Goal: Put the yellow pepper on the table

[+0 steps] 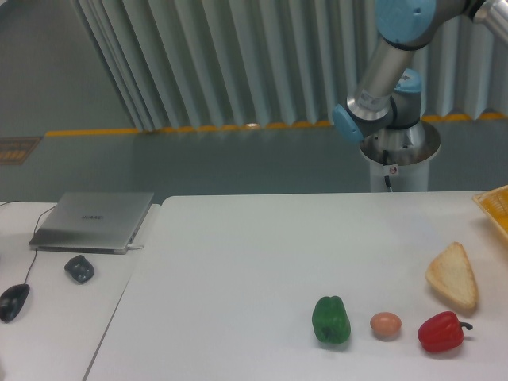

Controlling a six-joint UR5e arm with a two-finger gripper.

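Fixed camera: the arm (389, 71) enters at upper right; its jaws lie outside the frame, and no yellow pepper shows. On the bench (238, 270), lower right, sit green pepper (331, 320), egg (386, 325), red pepper (441, 332), bread (453, 275).

My arm (397, 48) runs out past the top edge, so my gripper is out of sight and I cannot say how its jaws stand. No yellow pepper shows anywhere in view. Right of the bread (452, 275), an orange-yellow thing (496, 208) is cut off by the right edge; what it is I cannot tell. The table (238, 270) is cropped at the bottom and right. Left of the laptop (94, 220), the desk (48, 317) is cropped too.
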